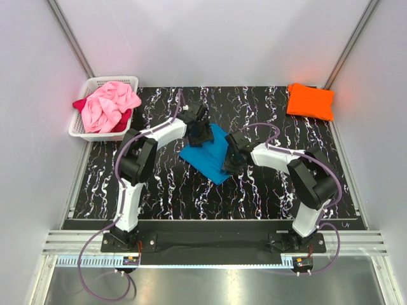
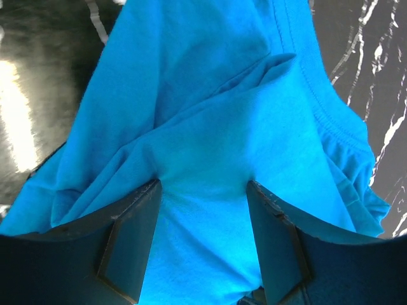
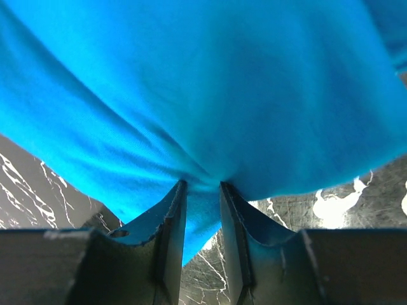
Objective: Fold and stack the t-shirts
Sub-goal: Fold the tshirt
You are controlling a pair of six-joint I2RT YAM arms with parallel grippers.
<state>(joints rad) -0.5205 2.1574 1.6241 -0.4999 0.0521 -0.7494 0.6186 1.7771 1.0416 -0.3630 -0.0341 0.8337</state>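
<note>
Gripping turquoise t-shirt (image 1: pixel 208 156) | right claw (image 3: pixel 203 184) clamped | left claw (image 2: pixel 203 182) apart over it

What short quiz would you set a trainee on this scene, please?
1. True or false: the orange t-shirt lies outside the white lattice basket.
2. Fill in: in the basket, the pink t-shirt lies on top of a ___ one.
3. Which garment is the right gripper pinching? A) the orange one B) the turquoise t-shirt C) the pink one

Key: 1 true; 2 the dark red t-shirt; 3 B.
</note>
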